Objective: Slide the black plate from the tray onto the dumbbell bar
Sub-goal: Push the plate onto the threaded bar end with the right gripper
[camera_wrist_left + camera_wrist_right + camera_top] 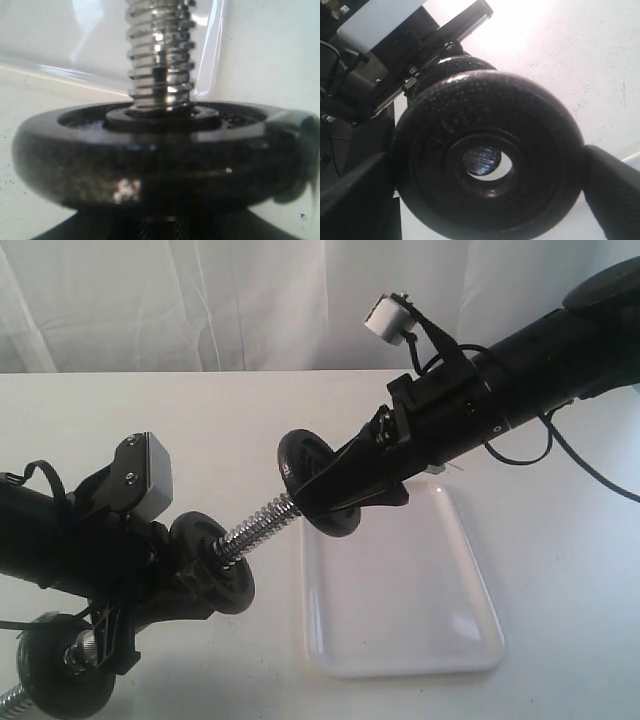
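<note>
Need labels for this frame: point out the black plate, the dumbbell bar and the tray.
black plate (300,452), exterior view, upper rim.
dumbbell bar (255,522), exterior view, threaded end.
tray (400,590), exterior view, bare floor.

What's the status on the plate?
Left claw shut on bar. Right claw shut on plate, hole at bar's threaded tip. Nothing in the way.
</note>
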